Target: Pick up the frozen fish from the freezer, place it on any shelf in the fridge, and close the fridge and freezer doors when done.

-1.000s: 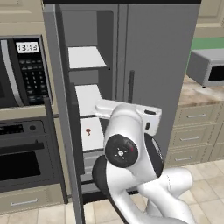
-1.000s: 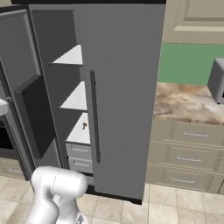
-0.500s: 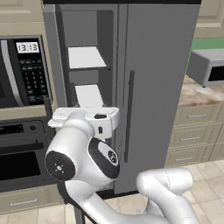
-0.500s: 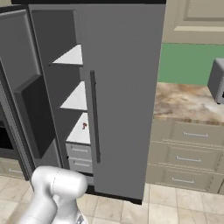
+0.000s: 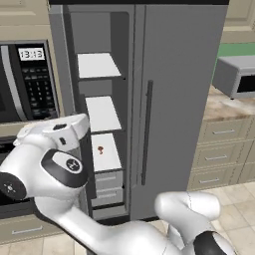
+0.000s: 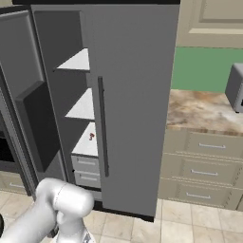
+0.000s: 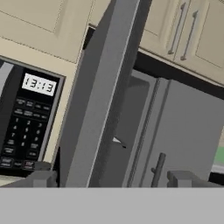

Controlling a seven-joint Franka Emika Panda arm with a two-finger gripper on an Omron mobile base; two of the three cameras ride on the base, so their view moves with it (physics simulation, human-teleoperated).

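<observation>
Freezer door stands swung wide at the refrigerator's left side, while the fridge door beside it is shut, its long vertical handle running down near the inner edge; inside the open compartment three white shelves are stacked above two grey drawers; a small reddish item, too small to identify with certainty and possibly the frozen fish, lies on the lowest shelf, at about 8 o'clock from the handle's midpoint in the left base view and also visible in the right base view; the white arm bulks at 8 o'clock in the left base view, in front of the wall oven and its microwave panel reading 13:13; the gripper looks up along the open door's edge, its two fingertips set wide apart at the bottom of the hand view, with nothing between them; a stone counter with cabinet drawers sits at 3 o'clock of the refrigerator.
</observation>
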